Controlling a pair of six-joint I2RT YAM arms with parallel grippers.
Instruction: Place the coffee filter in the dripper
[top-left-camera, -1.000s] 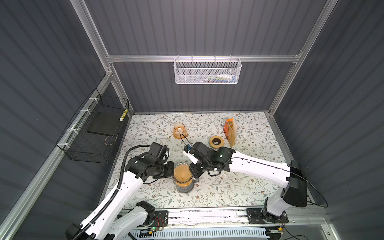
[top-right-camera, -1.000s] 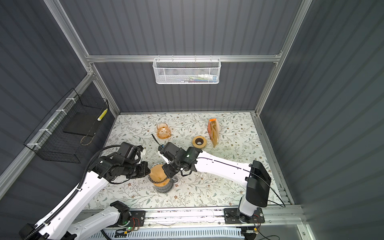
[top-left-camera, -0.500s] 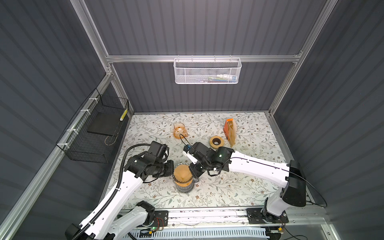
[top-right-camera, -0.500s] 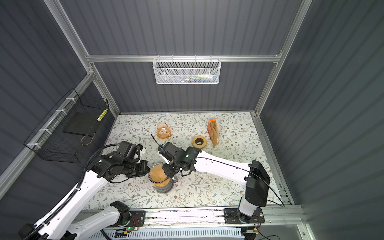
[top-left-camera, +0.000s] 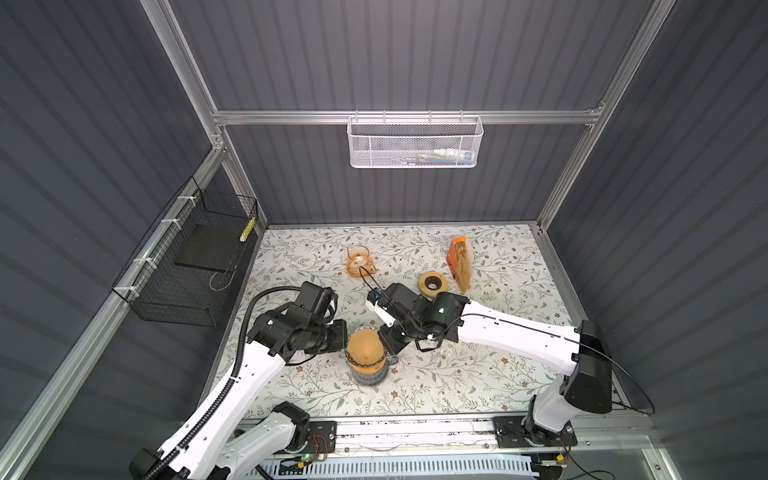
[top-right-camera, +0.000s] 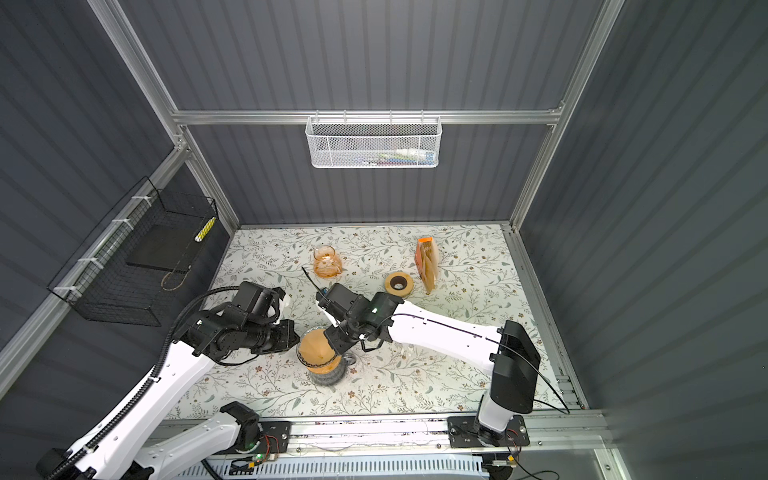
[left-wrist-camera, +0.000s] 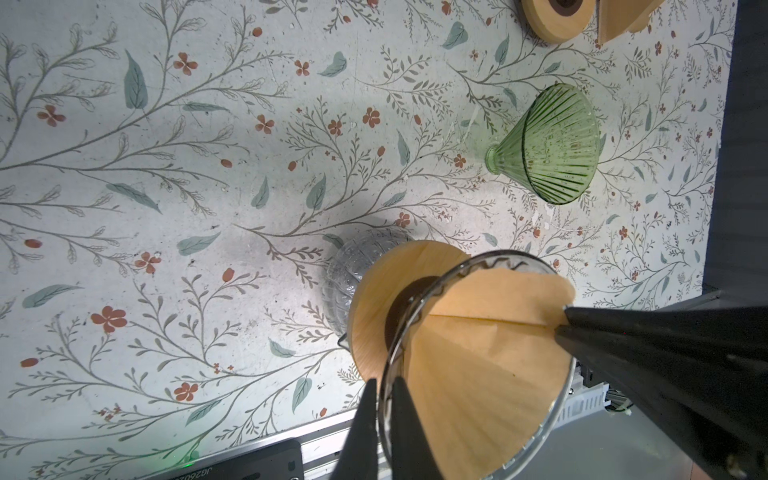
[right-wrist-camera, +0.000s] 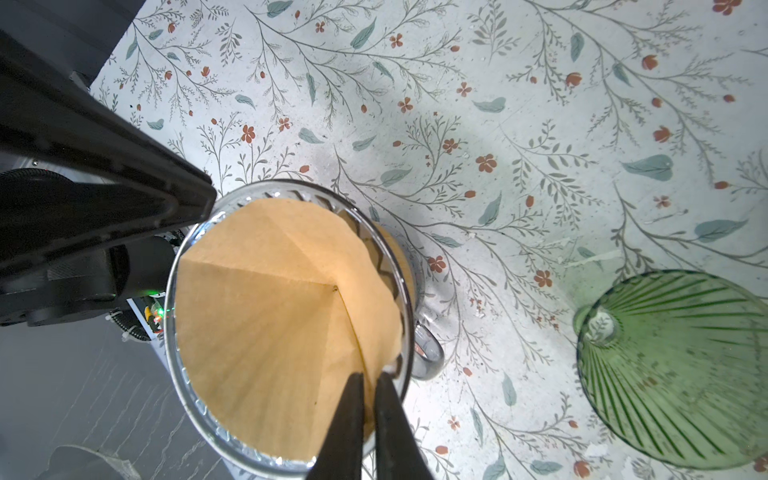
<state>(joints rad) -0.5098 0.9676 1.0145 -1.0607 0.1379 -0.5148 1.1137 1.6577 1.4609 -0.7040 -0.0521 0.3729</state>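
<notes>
Inside grey ribbed walls (top-left-camera: 395, 54) lies a floral tabletop (top-left-camera: 478, 386)

Tan coffee filter (right-wrist-camera: 257, 311), clear dripper (right-wrist-camera: 286, 185), green ribbed cone (right-wrist-camera: 673, 374), floral table (right-wrist-camera: 540, 104)

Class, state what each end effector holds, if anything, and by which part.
Left end effector grips the dripper by its rim; right end effector pinches the filter by its upper edge.

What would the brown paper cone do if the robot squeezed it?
The coffee filter looks thin and creased, so it would probably crumple rather than spring back. It seems very light, so a nudge could shift it inside the glass dripper.
</notes>
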